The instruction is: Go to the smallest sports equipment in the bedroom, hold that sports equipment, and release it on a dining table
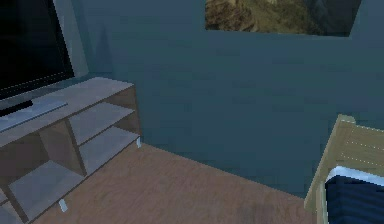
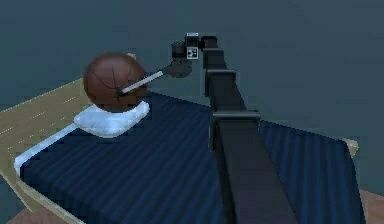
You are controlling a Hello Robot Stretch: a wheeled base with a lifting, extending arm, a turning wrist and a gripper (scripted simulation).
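The fingers (image 2: 150,78) appear in the arm side view as thin rods running from the body of the gripper (image 2: 128,90) toward eight o'clock, with their tips in front of the brown ball (image 2: 108,72). You cannot tell whether the fingers grip the ball or whether the gripper holds anything. Locate the ball at ten o'clock from the view's centre. It appears in front of a white pillow (image 2: 112,120) on the bed (image 2: 170,160), which has a dark blue striped cover. The arm (image 2: 235,130) rises from six o'clock toward twelve o'clock, with the white marker squares (image 2: 190,48) at its far end.

In the forward view, find a dark television (image 1: 30,40) at ten o'clock on a low open shelf unit (image 1: 90,125). A landscape picture (image 1: 280,14) hangs on the blue wall (image 1: 220,90) at one o'clock. A corner of the bed's pale frame shows at four o'clock. Brown floor (image 1: 180,190) lies at six o'clock.
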